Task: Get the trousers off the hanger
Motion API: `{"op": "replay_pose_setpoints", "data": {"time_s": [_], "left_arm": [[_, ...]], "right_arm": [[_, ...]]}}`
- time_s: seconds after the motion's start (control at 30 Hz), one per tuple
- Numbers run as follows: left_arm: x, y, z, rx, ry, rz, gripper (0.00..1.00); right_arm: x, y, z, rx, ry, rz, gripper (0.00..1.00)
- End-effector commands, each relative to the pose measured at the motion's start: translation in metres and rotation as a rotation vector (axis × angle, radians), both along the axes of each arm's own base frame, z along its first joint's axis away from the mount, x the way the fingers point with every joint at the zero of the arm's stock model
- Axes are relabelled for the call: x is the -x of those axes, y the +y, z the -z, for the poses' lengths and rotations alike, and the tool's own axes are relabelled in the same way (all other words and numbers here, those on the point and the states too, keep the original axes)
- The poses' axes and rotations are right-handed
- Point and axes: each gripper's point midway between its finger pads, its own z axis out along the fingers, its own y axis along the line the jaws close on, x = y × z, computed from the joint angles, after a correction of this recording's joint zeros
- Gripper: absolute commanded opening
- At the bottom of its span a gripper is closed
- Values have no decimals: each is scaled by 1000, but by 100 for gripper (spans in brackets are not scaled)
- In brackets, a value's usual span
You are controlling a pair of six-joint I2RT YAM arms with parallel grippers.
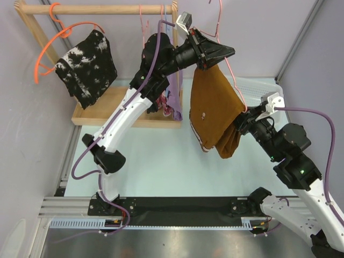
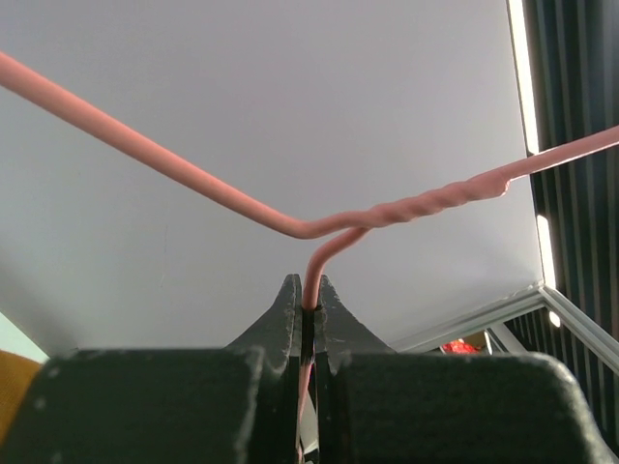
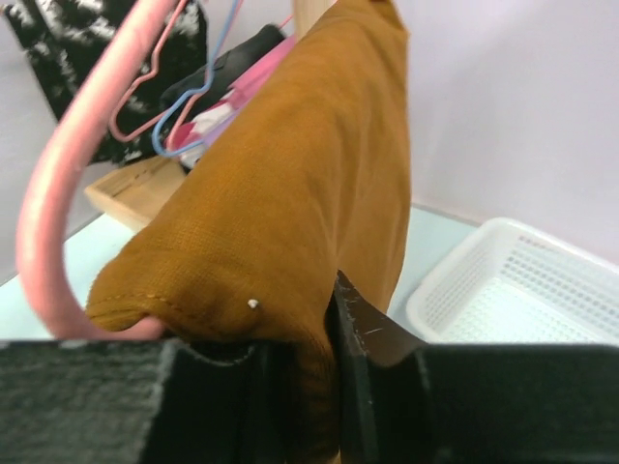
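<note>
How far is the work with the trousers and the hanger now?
Done: the hanger is clear of the rail, clamped in the left pincer. In hand: the right pincer is closing on the trousers. Left: the trousers are draped over the hanger and must be pulled off.

The trousers (image 3: 290,174) are matt, finely woven rust-brown cloth; the hanger (image 2: 145,147) is smooth, faintly glossy pink wire; the basket (image 3: 503,280) beside the trousers is white perforated plastic.

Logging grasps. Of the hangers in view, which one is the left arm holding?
The thin pink wire hanger carrying the rust-brown trousers, pinched between the left fingers; the orange hanger hangs on the rail.
</note>
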Motion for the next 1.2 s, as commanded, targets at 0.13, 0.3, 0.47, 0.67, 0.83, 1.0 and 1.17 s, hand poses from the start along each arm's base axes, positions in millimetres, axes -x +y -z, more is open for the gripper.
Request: {"op": "replay_pose_setpoints", "data": {"time_s": [0.13, 0.3, 0.47, 0.67, 0.83, 1.0, 1.17], "left_arm": [[60, 37, -73, 173, -93, 61, 0], [59, 34, -61, 123, -92, 53, 0], [59, 30, -47, 77, -88, 41, 0], [56, 29, -31, 7, -96, 13, 0], [54, 28, -17, -45, -96, -11, 0], [56, 23, -1, -81, -86, -3, 0], [62, 19, 12, -111, -87, 1, 0]], "right_arm": [[-5, -11, -37, -138, -104, 70, 14], [2, -21, -53, -205, -138, 93, 0], [10, -28, -63, -234, -160, 97, 0], [22, -36, -80, -249, -185, 93, 0], [25, -43, -92, -250, -199, 114, 0], [28, -52, -108, -320, -216, 144, 0], [37, -70, -127, -409, -248, 188, 0]]}}
